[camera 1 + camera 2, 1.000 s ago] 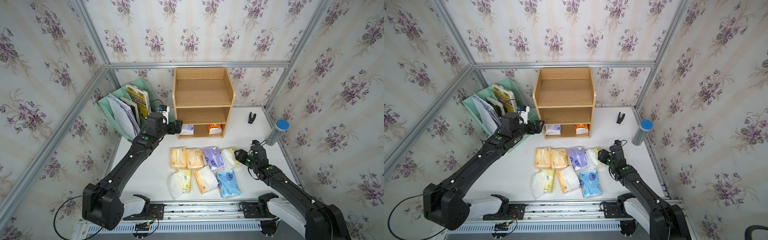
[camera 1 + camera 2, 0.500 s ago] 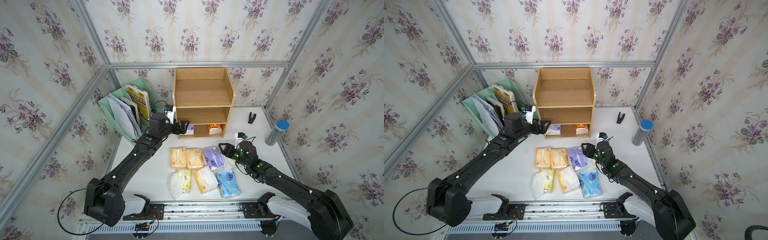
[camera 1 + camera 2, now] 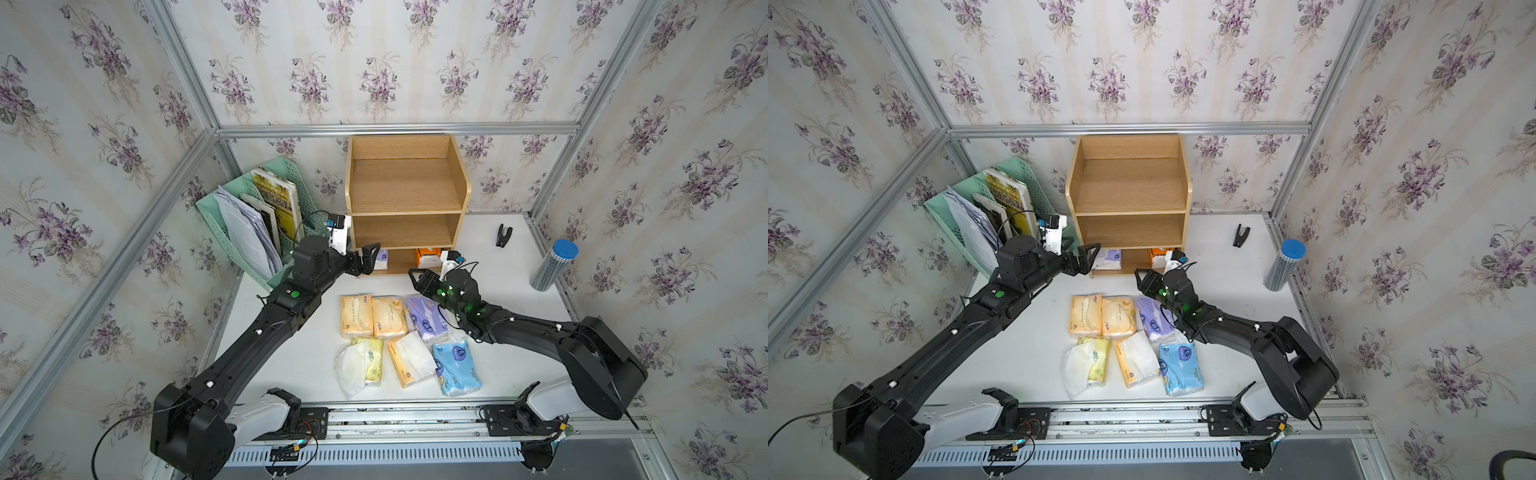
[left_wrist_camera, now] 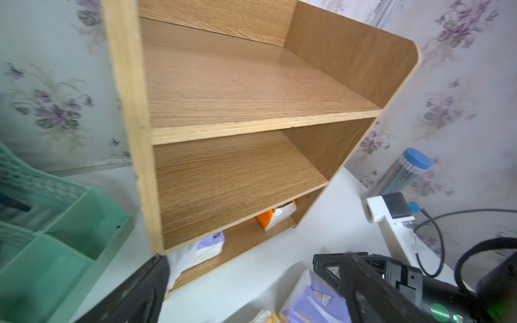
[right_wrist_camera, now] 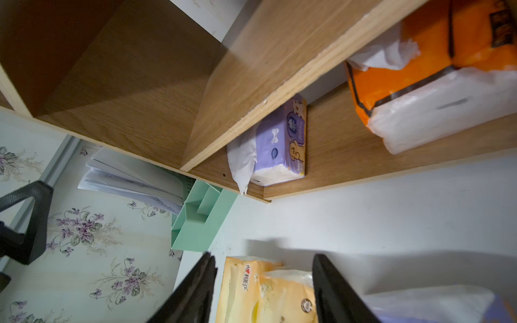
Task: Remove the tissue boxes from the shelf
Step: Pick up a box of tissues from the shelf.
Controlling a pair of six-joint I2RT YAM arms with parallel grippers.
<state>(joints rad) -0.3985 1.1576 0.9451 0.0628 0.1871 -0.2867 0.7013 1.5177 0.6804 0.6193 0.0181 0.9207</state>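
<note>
table [image 3: 507, 282] is carrying the shelf [image 3: 405, 187], whose bottom tier the left gripper [image 3: 368, 262] and right gripper [image 3: 416, 277] are facing, fingers apart and empty; the purple pack [image 3: 381, 262] and orange pack [image 3: 428, 257] are demanding low, level entry.

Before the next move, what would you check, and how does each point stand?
1. Shelf emptied: not ok. A purple pack and an orange pack lie on its bottom tier; the tiers above are bare.
2. Right jaws open and empty: ok.
3. Left jaws open, beside the purple pack: ok.
4. Way to the orange pack free: ok, nothing stands before it.
5. Table has bare room for more packs: ok.
</note>
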